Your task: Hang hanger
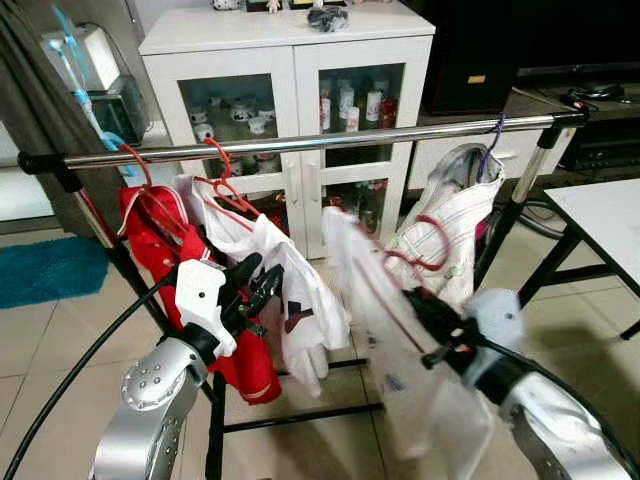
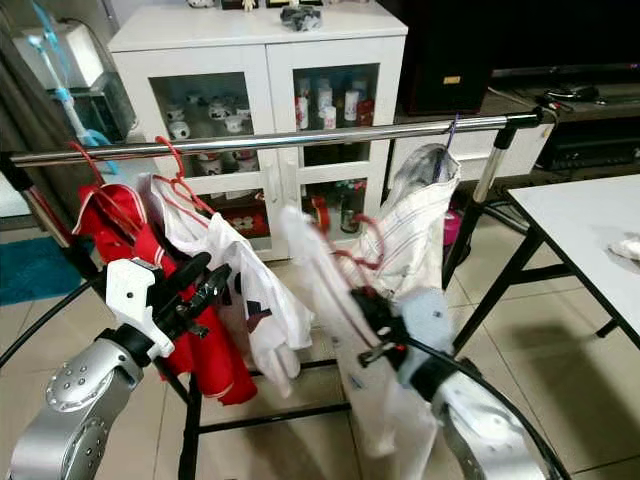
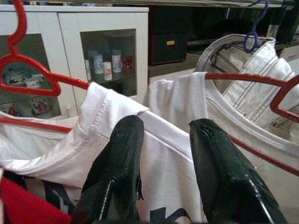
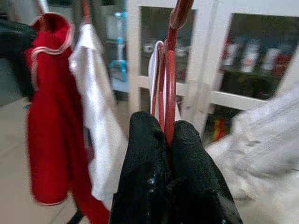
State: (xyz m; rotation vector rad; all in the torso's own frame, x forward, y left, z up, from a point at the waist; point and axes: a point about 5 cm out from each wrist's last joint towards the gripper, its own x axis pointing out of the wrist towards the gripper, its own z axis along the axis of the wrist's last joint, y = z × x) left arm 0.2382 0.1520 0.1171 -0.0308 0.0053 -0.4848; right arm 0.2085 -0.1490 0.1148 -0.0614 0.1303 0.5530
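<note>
A silver clothes rail (image 1: 300, 143) runs across the view, bearing a red garment (image 1: 160, 235), a white shirt on a red hanger (image 1: 225, 190) and a striped white garment (image 1: 450, 225) on a purple hook. My right gripper (image 1: 418, 305) is shut on a red hanger (image 4: 169, 88) carrying a white shirt (image 1: 375, 300), held below the rail between the hung white shirt and the striped garment. My left gripper (image 1: 255, 285) stands open in front of the hung white shirt (image 3: 117, 121), touching nothing.
A white glass-door cabinet (image 1: 290, 60) stands behind the rail. A white table (image 1: 605, 215) with black legs is at the right. A teal mat (image 1: 45, 270) lies on the tiled floor at the left. The rack's black lower bars (image 1: 290, 415) cross below.
</note>
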